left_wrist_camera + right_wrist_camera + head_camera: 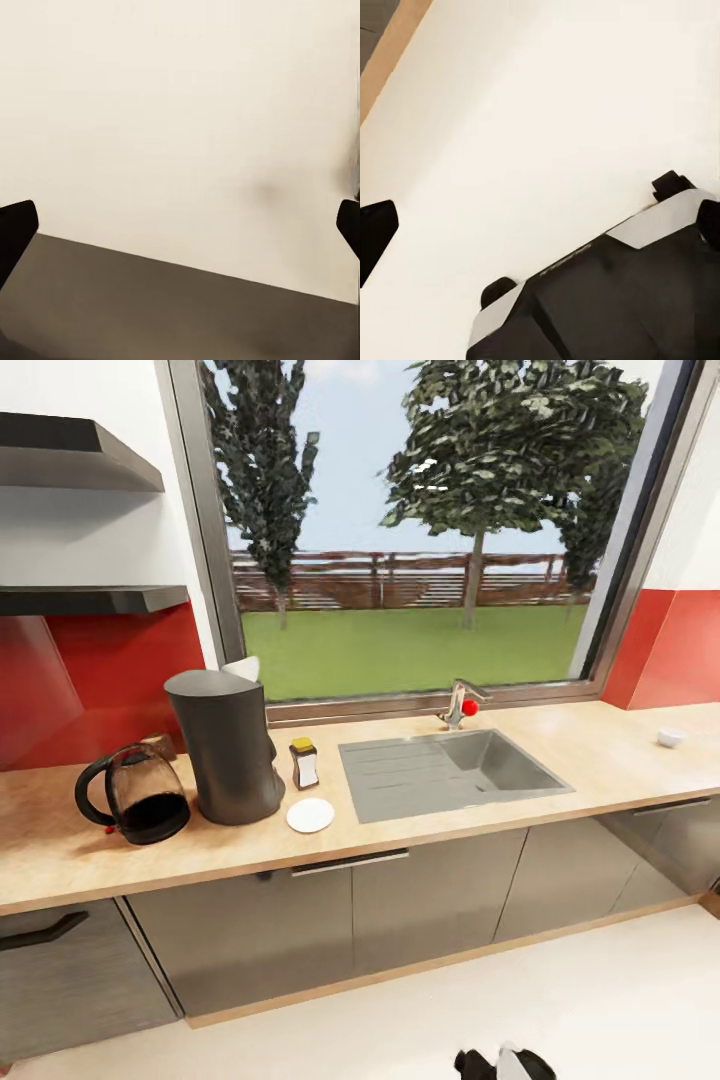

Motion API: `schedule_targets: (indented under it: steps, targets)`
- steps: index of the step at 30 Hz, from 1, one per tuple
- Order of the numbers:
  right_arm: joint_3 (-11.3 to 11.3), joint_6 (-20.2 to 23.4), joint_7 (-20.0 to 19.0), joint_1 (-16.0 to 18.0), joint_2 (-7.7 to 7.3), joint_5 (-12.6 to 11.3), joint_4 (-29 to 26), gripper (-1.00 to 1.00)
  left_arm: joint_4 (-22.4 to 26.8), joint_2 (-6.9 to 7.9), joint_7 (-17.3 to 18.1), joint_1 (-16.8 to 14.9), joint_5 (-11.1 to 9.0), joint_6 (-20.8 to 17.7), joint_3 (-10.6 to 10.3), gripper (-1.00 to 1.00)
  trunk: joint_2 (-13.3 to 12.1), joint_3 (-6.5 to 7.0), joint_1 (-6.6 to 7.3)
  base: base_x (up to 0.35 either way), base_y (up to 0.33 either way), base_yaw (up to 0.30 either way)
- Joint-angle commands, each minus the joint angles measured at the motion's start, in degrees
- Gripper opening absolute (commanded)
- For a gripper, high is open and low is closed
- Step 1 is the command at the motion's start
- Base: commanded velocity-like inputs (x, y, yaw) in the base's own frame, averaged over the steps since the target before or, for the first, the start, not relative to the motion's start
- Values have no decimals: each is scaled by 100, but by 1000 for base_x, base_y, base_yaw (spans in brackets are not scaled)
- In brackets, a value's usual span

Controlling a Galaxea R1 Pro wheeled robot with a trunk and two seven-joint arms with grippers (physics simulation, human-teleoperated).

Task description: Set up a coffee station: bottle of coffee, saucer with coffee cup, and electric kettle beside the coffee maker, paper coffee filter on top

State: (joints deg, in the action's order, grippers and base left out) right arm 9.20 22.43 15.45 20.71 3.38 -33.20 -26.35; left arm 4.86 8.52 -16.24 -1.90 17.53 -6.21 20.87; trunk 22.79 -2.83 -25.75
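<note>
Bench: long light-wood top with a grey sink set in it, running across the head view.
Coffee maker: upright at the bench's left part, a white filter on its top.
Kettle: just left of the coffee maker, handle pointing left.
Shelf: on the wall above the kettle; I see nothing on it.
Saucer: flat on the bench by the coffee maker's right foot, bare.
Bottle: upright between coffee maker and sink, just behind the saucer.
Cup: small white item, probably the cup, far right on the bench, well apart from the saucer.
Left hand: fingers spread wide, nothing between them, floor beyond.
Right hand: fingers wide apart, holding nothing, above the robot's base.
Key relation: judged remaining step is cup onto saucer; the cup lies ahead and far right, so the right arm is likely nearer.
</note>
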Motion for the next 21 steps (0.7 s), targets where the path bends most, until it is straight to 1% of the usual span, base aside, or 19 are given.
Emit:
schedule_targets:
  steps: [1,3,4,5,7,9,12,13,14,15,17,18,21]
  targets:
    - [17,-431,42,4,-10,274,335,100,2,-1,3,-3,62,82,42,100,13,-12,-4,-3,-1,0]
    - [19,-1074,40,4,-35,881,974,100,-12,0,15,-3,65,300,46,100,13,-12,-4,-1,-1,0]
    - [20,-1264,39,4,-43,1150,1222,100,-19,-2,22,-3,65,391,46,100,13,-12,-4,0,0,0]
    - [18,-1332,39,4,-46,1275,1322,100,-23,-3,24,-3,66,431,46,100,13,-12,-4,0,0,0]
    - [13,-1488,38,4,-35,1720,1563,100,-31,-6,29,-3,66,553,44,100,13,-12,-4,0,0,0]
    - [7,-1548,37,4,-13,2083,1670,100,-35,-8,33,-3,65,640,42,100,13,-12,-4,0,0,0]
    - [4,-1575,35,4,5,2349,1744,100,-37,-38,40,-3,64,757,39,100,13,-12,-4,0,0,0]
    - [6,-1587,22,4,7,2417,1887,100,-40,-67,47,-3,65,852,35,100,13,-12,-4,0,0,0]
    - [9,-1614,-50,4,1,2451,2101,100,-47,-108,53,-3,66,941,33,100,13,-12,-4,0,0,0]
    - [7,-1644,-219,2,-11,2477,2277,100,-51,-150,56,-3,69,1004,31,100,13,-12,-4,0,0,0]
    - [5,-1696,-504,-8,-26,2500,2400,100,-53,-190,58,-3,73,1054,-13,100,13,-12,-4,0,0,0]
    - [3,-1756,-762,-29,-37,2520,2471,100,-55,-215,55,-3,68,1099,-158,100,13,-12,-4,0,0,0]
    - [3,-1787,-801,-37,-32,2512,2474,100,-55,-216,53,-3,61,1109,-187,100,13,-12,-4,0,0,0]
